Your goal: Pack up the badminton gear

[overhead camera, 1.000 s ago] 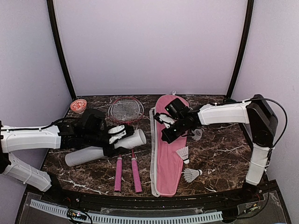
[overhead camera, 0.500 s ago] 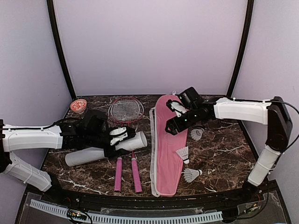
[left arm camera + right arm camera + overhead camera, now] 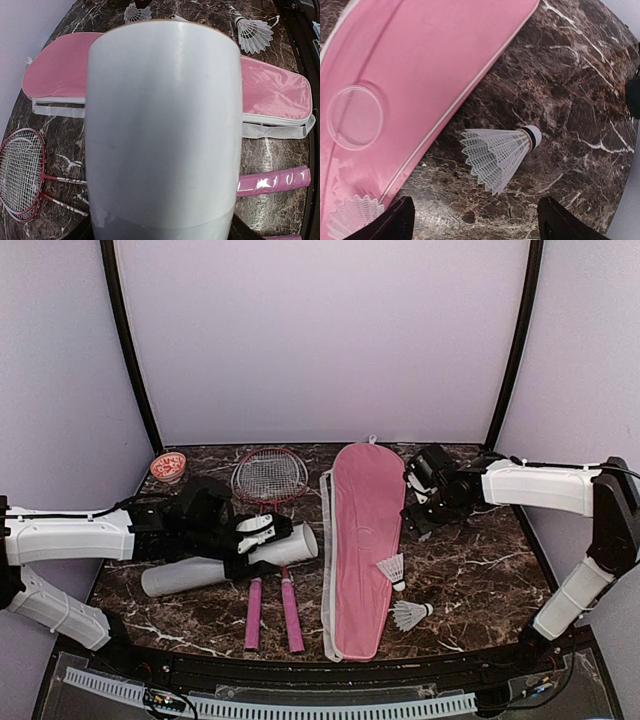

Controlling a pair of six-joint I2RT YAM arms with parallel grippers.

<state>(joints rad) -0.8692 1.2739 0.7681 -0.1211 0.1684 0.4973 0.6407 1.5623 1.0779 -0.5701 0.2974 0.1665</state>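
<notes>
My left gripper [image 3: 252, 538] is shut on the long white tube [image 3: 200, 568], which lies slanted across the racket shafts and fills the left wrist view [image 3: 160, 125]. Two red-framed rackets [image 3: 270, 476] lie flat, pink handles [image 3: 272, 612] pointing to the near edge. The pink cover [image 3: 360, 530] lies lengthwise at centre. My right gripper [image 3: 420, 517] hangs open just right of the cover, directly over a white shuttlecock [image 3: 497, 152] lying on its side between the fingertips [image 3: 395, 220]. Two more shuttlecocks [image 3: 392, 568] [image 3: 410, 615] lie by the cover's right edge.
A small red-patterned round cap [image 3: 168, 467] sits at the back left corner. Dark marble table [image 3: 470, 570] with a raised black rim at the near edge. Purple walls and black poles close in the back and sides.
My right gripper has opened, left the pink cover and swung right to hang over the shuttlecock. The left arm and the tube have barely moved.
</notes>
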